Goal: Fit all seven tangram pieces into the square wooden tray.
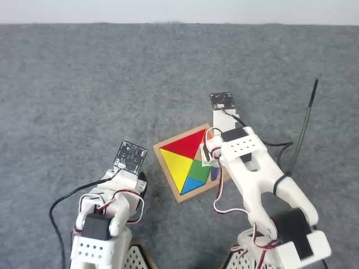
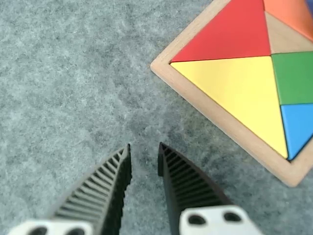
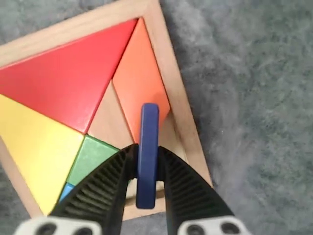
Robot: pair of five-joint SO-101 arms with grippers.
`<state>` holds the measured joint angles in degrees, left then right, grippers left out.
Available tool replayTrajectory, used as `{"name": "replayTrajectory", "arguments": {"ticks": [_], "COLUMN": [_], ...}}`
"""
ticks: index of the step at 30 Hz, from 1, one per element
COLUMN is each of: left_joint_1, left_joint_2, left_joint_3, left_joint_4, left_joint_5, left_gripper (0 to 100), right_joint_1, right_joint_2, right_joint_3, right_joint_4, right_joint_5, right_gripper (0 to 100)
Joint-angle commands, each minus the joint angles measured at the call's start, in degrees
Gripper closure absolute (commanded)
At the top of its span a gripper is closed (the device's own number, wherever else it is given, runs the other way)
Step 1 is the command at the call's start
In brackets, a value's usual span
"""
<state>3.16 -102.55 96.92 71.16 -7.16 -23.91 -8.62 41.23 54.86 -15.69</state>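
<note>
Tray (image 3: 169,63), mid-frame, holds five pieces; two gaps remain. Right gripper (image 3: 146,150) pinches a dark blue piece (image 3: 149,122); left gripper (image 2: 144,149) slightly spread, empty

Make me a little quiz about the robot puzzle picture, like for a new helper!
1. True or false: the right gripper holds a dark blue piece over the wooden tray.
2. Which piece lies against the yellow piece? A red piece, B pink piece, C purple piece.
3. Fill in: the left gripper hangs empty over the grey ____.
Key: 1 true; 2 A; 3 carpet.
</note>
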Motion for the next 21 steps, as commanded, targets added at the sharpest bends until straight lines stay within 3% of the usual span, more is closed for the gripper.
{"name": "replayTrajectory", "arguments": {"ticks": [1,8,14,21], "left_joint_1": [0.1,0.1,0.1,0.1], "left_joint_2": [-0.1,-0.1,-0.1,-0.1], "left_joint_3": [-0.4,-0.4,-0.4,-0.4], "left_joint_4": [0.3,0.3,0.3,0.3], "left_joint_5": [0.4,0.4,0.4,0.4], "left_gripper": [91,91,91,91], "right_joint_1": [-0.1,-3.5,-10.8,-8.1], "right_joint_2": [-1.3,-0.7,-0.6,-0.6], "right_joint_3": [-7.6,-11.1,-8.0,-3.3], "right_joint_4": [5.6,9.8,2.2,-2.2], "right_joint_5": [-1.5,-1.6,-6.6,-5.3], "right_gripper": [99.2,99.2,98.9,96.7]}}
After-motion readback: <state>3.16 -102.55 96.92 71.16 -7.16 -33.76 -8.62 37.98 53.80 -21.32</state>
